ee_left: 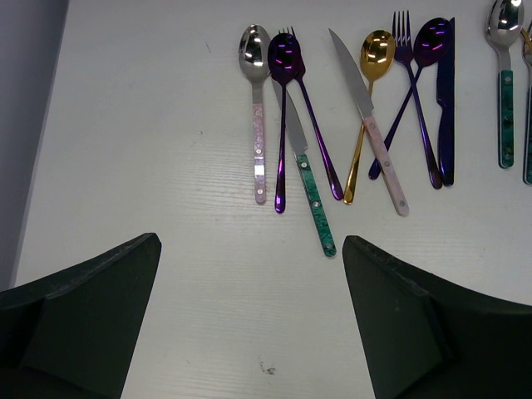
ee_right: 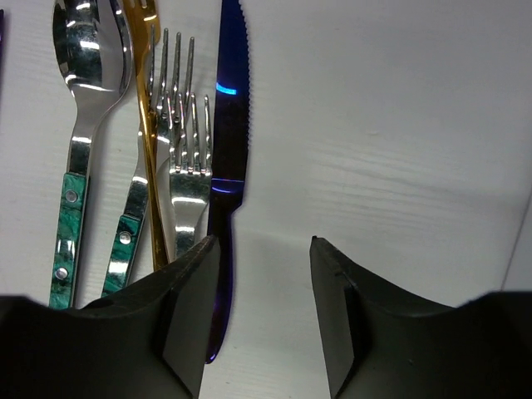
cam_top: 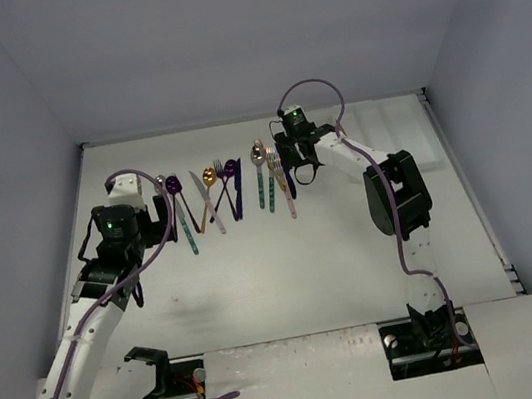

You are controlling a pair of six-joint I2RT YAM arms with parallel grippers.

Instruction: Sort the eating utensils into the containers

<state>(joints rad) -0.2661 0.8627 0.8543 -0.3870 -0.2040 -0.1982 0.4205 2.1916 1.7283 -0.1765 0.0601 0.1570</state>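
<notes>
Eating utensils (cam_top: pixel 224 191) are seen from above laid in a loose row across the far part of the table (cam_top: pixel 288 277), all on the bare surface. A pale rectangular shape at the far right, taken to be the tray (cam_top: pixel 408 136), is partly hidden by the right arm, and no utensil can be made out in it. The sorting is therefore judged hardly begun, with the whole set left to move. The table is white, and it is closed in by plain pale walls on three sides.

From the left wrist, the left end effector (ee_left: pixel 249 316) is shown wide open and empty, held short of a cluster that includes a pink-handled spoon (ee_left: pixel 258 116), a teal-handled knife (ee_left: pixel 312 195) and a gold spoon (ee_left: pixel 370 100). A fine wood-like grain and a small dark speck are visible on the white surface.

From the right wrist, the right end effector (ee_right: pixel 258 316) is shown partly open and set astride the handle of a dark blue knife (ee_right: pixel 229 125), which lies against one finger. No grip is made yet. Silver forks (ee_right: pixel 187 166) and a teal-handled spoon (ee_right: pixel 79 125) lie just beside it.
</notes>
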